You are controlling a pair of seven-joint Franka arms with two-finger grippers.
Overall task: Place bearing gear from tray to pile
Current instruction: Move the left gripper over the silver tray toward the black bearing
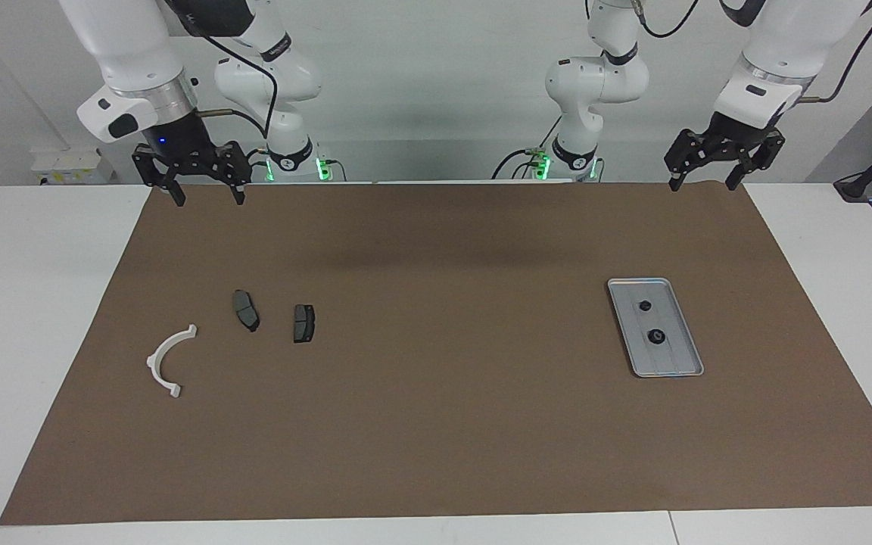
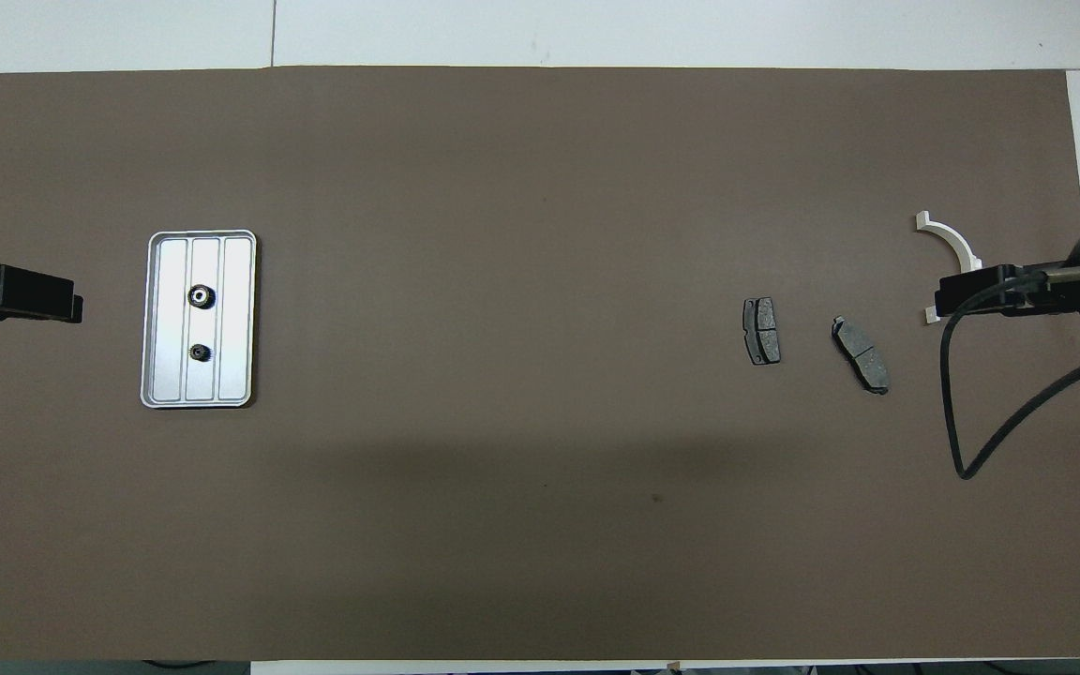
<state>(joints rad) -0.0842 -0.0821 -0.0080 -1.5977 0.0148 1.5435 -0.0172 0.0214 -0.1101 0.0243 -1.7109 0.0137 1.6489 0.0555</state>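
Nothing moved yet: both gears (image 1: 656,337) sit in tray (image 1: 689,352), well apart from pile (image 1: 169,363). Left gripper (image 1: 703,182) & right gripper (image 1: 207,195) hang open, empty, w/ whole job left.

tray (image 1: 674,369): silver metal, floor marked by fine lengthwise ridges
gears (image 1: 655,337): two, black, the larger with a pale centre
mat (image 1: 436,424): plain brown, no pattern
table (image 1: 35,318): white
bracket (image 1: 166,357): white
pads (image 1: 303,323): two, dark grey, with a darker edge
left gripper (image 1: 702,180): black fingers on a white arm
right gripper (image 1: 207,195): black, on a white arm with a silver band
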